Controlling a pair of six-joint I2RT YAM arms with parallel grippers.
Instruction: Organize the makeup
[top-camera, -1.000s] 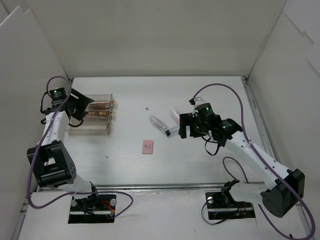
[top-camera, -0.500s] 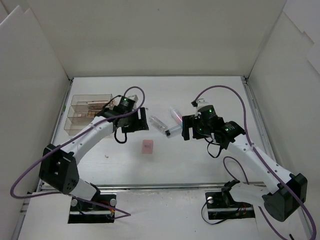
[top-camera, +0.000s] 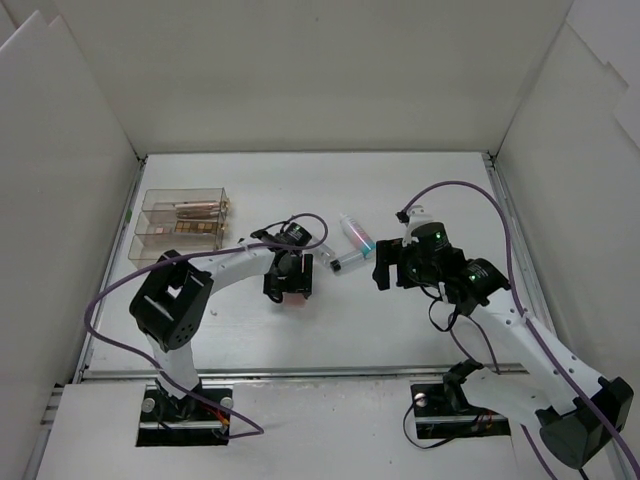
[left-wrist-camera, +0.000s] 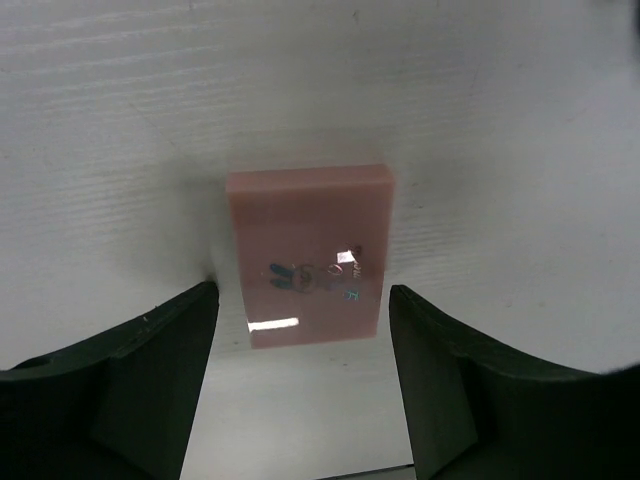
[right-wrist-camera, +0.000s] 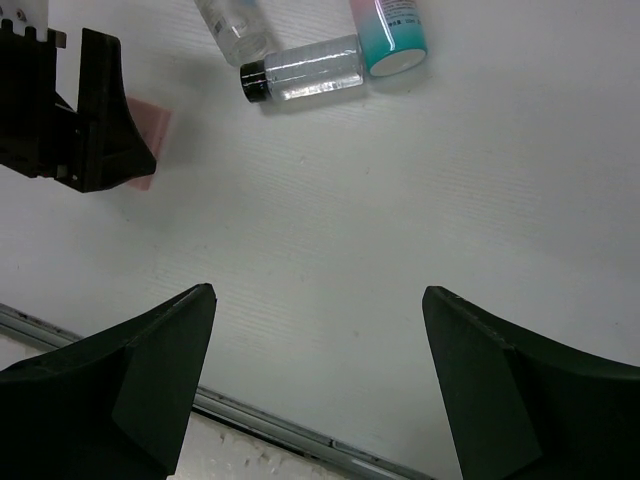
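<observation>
From above, a clear plastic compartmented box (top-camera: 150, 247) sits at the far left of the white table (top-camera: 440, 190). It holds two long brown palettes (top-camera: 197, 228) lying side by side. At mid-table the left gripper (top-camera: 288, 288) points down over one pink compact (top-camera: 298, 298). Just to its right lie two small clear bottles (top-camera: 347, 262) and one pink-and-blue tube (top-camera: 357, 234), close together. The right gripper (top-camera: 383, 270) hangs near them.

In the left wrist view, the compact (left-wrist-camera: 310, 255) is a flat, glossy rectangle with a small printed figure, resting on the finely ribbed surface. The left gripper (left-wrist-camera: 302, 295) is spread just wider than the compact. Its black fingers (left-wrist-camera: 150, 370) flank the near end with a narrow gap on each side, gripping nothing.

In the right wrist view, the right gripper (right-wrist-camera: 318, 291) is wide apart and empty above bare table. Beyond it lies one bottle with a black cap (right-wrist-camera: 305, 75), a second bottle cut off by the edge (right-wrist-camera: 232, 22), and the tube's teal end (right-wrist-camera: 395, 30). A corner of the compact (right-wrist-camera: 148, 150) shows beside the other arm's finger.
</observation>
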